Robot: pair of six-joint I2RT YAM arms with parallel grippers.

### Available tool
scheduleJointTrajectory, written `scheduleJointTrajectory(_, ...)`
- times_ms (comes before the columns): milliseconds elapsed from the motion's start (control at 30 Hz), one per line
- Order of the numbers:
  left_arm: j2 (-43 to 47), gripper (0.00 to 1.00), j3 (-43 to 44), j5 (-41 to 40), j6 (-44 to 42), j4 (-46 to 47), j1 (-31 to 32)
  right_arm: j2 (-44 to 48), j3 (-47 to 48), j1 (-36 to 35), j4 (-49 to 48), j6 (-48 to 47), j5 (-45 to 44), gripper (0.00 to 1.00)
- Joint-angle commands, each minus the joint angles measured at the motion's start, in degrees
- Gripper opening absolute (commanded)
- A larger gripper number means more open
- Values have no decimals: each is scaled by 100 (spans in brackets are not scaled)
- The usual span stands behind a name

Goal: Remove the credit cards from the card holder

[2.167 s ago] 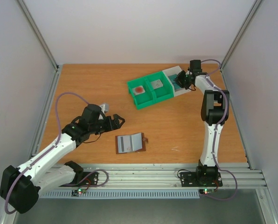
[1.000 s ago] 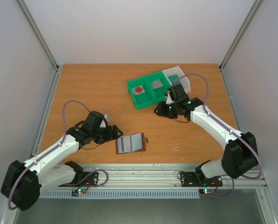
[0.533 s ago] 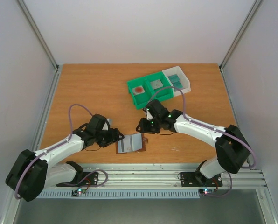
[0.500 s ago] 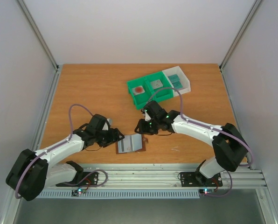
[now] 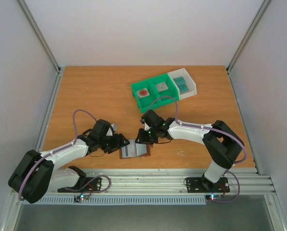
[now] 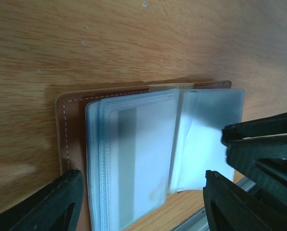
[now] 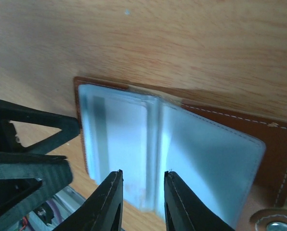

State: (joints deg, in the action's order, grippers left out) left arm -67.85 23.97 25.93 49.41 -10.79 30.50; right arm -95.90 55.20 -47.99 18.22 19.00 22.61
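Right wrist cam: right end effector (image 7: 143, 177) barely parted for pinching, left end effector (image 6: 143, 177) wide for bracing the card holder (image 7: 206, 159), both empty.

surface: wooden table (image 5: 95, 91) | on it: open card holder (image 5: 134, 149), green bin (image 5: 153, 105), white bin (image 5: 190, 91)

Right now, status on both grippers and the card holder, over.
Left gripper open, flanking card holder, which lies open flat on table. Right gripper narrowly open over sleeve fold. Nothing blocking.
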Motion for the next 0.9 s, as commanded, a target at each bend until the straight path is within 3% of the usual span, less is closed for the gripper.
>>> scheduleJointTrajectory(0,-104,69,-136,243,123,602,4,-146,-198,-74,-249,112,41,25)
scheduleJointTrajectory(600,153,67,-55,409,389,743,6,-344,-1044,-141,-914,325,-170,20)
scheduleJointTrajectory(867,44,67,-84,340,403,777,6,141,-943,-151,-765,343,-180,20)
